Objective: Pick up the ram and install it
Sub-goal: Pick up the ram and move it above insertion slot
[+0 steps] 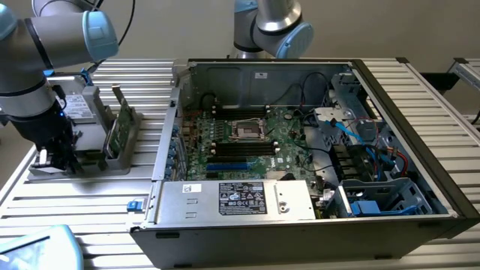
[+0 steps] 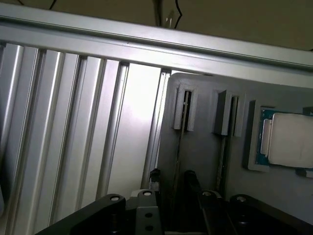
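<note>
**1. Location of the part.** The ram stands on edge in a slot of the grey holder. In the wrist view it reads as a thin dark line running along the holder's floor. The holder rests on the slatted table, at the exterior view's left of the open computer case.

**2. State of my claw.** My claw hangs directly over the holder with its jaws apart. One of my fingers sits on each side of the ram's edge. I see no contact with the stick, so I judge that the claw is empty.

**3. Progress.**
- Done: I am positioned above the ram, roughly in line with it.
- Not done: the grasp, the lift, the transfer to the case and the seating. The black memory slots on the motherboard appear unoccupied.

By my estimate the task is in its opening stage.

**4. Neighbouring items.** A processor chip lies in a recess of the same holder, well apart from my fingers. A taller green card stands upright in the holder, beside my claw in the exterior view.

**5. Limits of observation.**
- My own wrist covers the ram in the exterior view.
- The wrist view gives only the ram's top edge, so chips and label cannot be made out.
- How far my fingertips stand above the holder cannot be told.
- A second slot beside the ram's holds something thin that I cannot identify.
</note>
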`<state>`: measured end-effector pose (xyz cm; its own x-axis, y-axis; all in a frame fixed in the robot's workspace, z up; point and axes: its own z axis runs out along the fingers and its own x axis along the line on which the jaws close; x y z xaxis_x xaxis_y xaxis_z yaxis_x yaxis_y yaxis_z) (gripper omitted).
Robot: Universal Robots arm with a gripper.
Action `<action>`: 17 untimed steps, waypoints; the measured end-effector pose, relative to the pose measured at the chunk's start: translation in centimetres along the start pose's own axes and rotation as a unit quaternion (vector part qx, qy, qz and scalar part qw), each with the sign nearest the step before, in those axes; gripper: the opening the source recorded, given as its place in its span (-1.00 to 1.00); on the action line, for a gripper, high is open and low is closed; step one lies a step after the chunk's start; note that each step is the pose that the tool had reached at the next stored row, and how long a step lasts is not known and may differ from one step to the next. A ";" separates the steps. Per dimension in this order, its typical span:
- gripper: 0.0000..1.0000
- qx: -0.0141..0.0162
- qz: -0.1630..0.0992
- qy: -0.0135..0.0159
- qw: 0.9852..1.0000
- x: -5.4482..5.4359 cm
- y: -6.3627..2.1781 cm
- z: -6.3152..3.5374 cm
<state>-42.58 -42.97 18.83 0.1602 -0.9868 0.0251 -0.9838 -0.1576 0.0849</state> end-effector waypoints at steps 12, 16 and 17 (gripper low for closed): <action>-0.33 0.000 0.000 0.000 1.000 -0.1 -0.01 0.02; -0.33 0.000 0.000 0.000 1.000 -0.1 -0.01 0.02; -0.37 0.000 0.000 0.000 1.000 -0.1 -0.02 0.02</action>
<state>-42.59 -42.86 18.81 0.1601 -0.9868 0.0257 -0.9839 -0.1574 0.0848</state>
